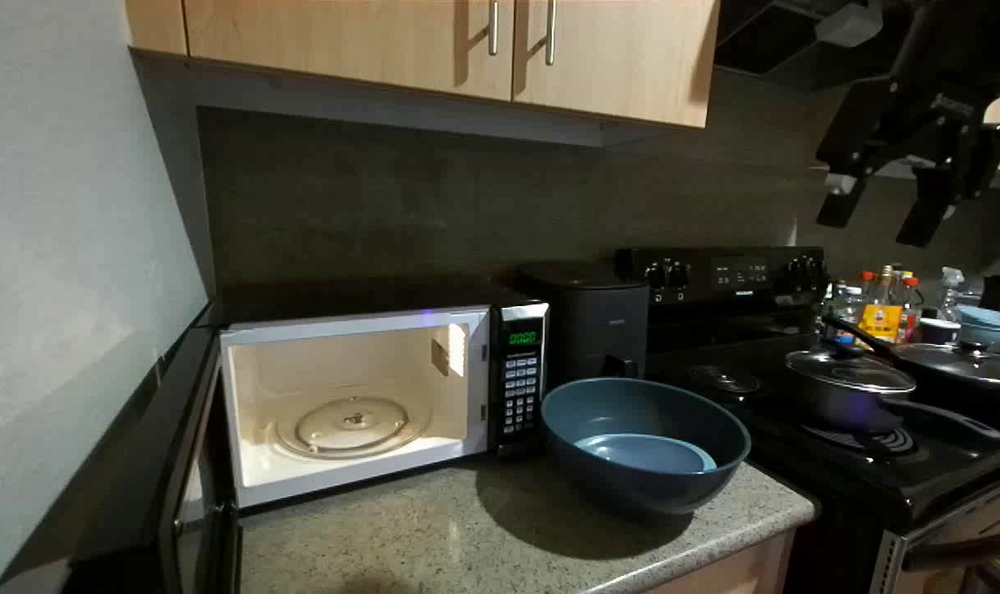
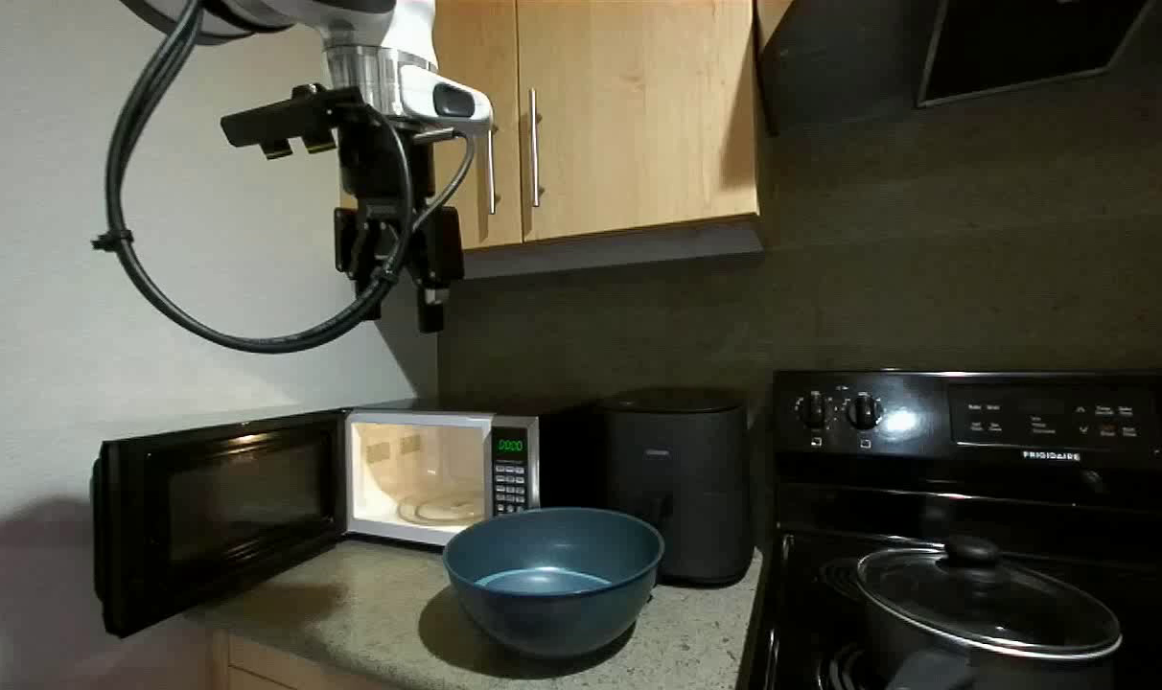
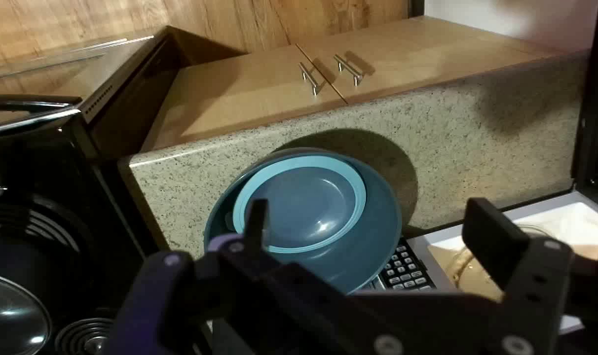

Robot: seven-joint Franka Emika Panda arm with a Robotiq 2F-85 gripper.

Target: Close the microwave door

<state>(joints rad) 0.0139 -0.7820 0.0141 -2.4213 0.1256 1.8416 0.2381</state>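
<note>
Arm [image 2: 413, 34]: hangs from the top edge in an exterior view
Gripper [image 2: 401, 314]: pointing downward
Fingers [image 3: 491, 241]: parted wide, a gap between the tips

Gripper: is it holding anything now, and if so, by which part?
Nothing is held: the gripper hangs open, its fingers apart with nothing between them, clear of the microwave door.

An exterior view crops the microwave door [image 1: 163, 470] below; the wrist view blurs the 2 fingers [image 3: 491, 241] of the pincer [image 3: 368, 212].
</note>
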